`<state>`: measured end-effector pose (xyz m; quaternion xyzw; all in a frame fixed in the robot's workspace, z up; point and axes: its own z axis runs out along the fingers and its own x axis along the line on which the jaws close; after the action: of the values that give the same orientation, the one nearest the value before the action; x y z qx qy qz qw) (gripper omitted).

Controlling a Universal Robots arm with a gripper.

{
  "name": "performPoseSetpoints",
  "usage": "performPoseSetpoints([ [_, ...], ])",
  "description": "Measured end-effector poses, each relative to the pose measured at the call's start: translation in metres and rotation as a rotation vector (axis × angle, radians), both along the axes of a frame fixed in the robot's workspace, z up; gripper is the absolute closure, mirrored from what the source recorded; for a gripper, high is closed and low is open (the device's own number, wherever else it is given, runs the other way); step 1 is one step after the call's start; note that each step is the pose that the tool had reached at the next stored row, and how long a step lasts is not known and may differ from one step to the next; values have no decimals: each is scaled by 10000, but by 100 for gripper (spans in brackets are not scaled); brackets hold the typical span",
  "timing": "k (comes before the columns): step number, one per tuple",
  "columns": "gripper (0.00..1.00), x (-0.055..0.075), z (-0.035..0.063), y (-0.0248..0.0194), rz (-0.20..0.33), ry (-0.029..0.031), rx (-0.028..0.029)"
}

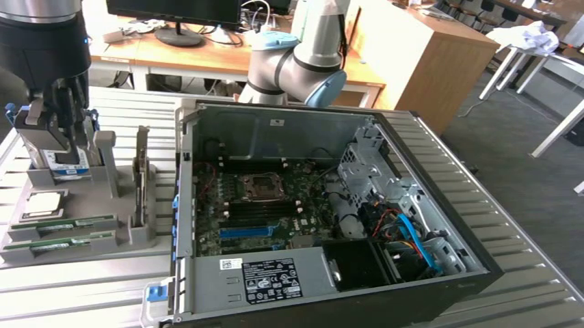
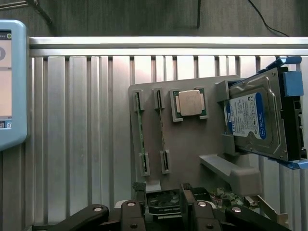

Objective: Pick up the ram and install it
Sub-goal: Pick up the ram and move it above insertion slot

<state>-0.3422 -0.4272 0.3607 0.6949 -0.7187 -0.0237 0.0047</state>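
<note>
Gripper [image 2: 163,198] hung fingers apart above the gray plastic tray [image 2: 187,144]; thin green ram [image 2: 139,130] stood slotted along its edge. Exterior view added the open metal computer case [image 1: 264,137].

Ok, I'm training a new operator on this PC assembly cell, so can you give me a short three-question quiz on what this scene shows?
1. True or false: the gripper is holding a ram stick.
2. Multiple choice: in the grey holder, what lies between the ram sticks and the hard drive? A) the processor B) a fan C) a screwdriver
3. Short answer: how many ram sticks sit in the holder?

Key: 1 false, the open gripper hangs empty above the holder. 2 A. 3 two.
</note>
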Motion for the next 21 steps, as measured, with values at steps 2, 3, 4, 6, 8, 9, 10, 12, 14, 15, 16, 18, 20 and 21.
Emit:
performPoseSetpoints([
  [2, 59, -1, -7, 0, 0, 0, -1],
  [3, 59, -2, -10, 0, 0, 0, 0],
  [4, 59, -2, -13, 0, 0, 0, 0],
  [6, 59, -4, -19, 0, 0, 0, 0],
  [8, 59, -6, -25, 0, 0, 1, -1],
  [9, 59, -7, -28, 0, 0, 1, -1],
  [10, 59, -8, -31, 0, 0, 0, -1],
  [12, 59, -9, -37, 0, 0, 0, -1],
  [14, 59, -11, -43, 0, 1, 0, 0],
  [15, 59, -12, -45, 0, 0, 0, -1],
  [16, 59, -13, -48, 0, 1, 0, 0],
  [18, 59, -15, -54, 0, 0, 0, 0],
  [20, 59, -18, -59, 0, 0, 0, -1],
  [21, 59, -18, -61, 0, 0, 0, -1],
])
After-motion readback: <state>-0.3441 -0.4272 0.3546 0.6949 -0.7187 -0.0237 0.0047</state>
